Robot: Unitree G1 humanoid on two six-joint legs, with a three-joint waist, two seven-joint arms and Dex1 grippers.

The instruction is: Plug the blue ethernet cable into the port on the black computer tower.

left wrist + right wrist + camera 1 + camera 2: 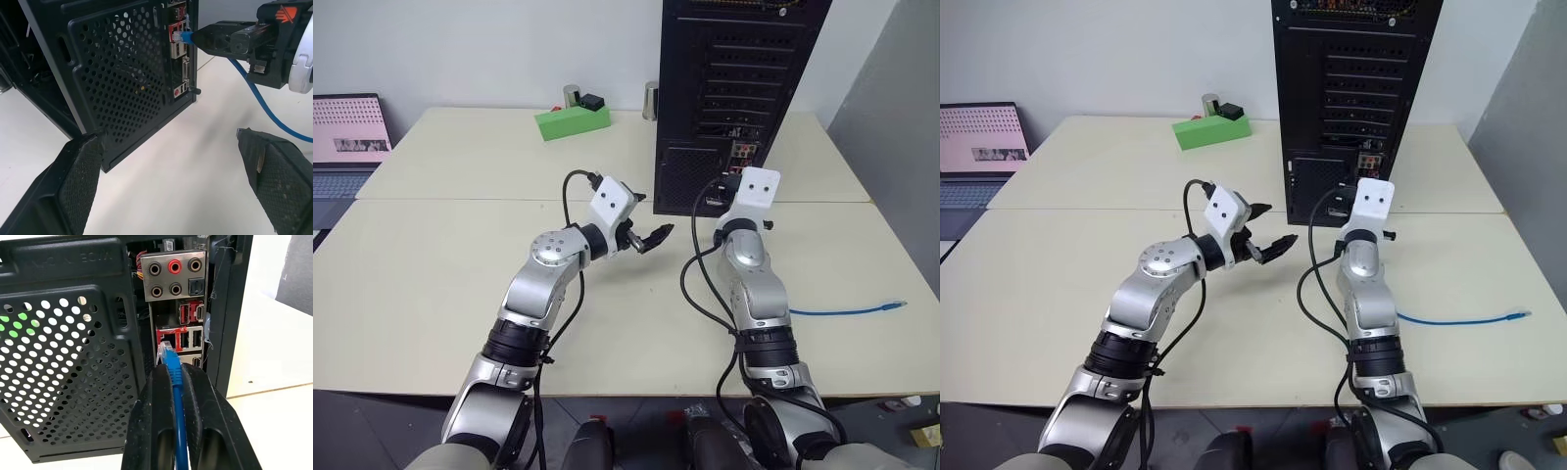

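Observation:
The black computer tower point(734, 88) stands upright at the back of the table, its rear panel facing me. My right gripper point(172, 369) is shut on the blue ethernet cable point(175, 377) just behind its plug. The clear plug tip point(165, 348) sits at the red-edged sockets point(182, 337) low on the port panel; how deep it sits I cannot tell. The rest of the cable trails across the table to its free end point(899, 305) at the right. My left gripper point(651, 235) is open and empty, held level just left of the tower's mesh grille point(122, 83).
A green box point(573, 120) and a metal cylinder point(650, 100) stand at the back of the table, left of the tower. An open laptop point(347, 137) sits at the far left. A seam point(460, 199) divides the two tabletops.

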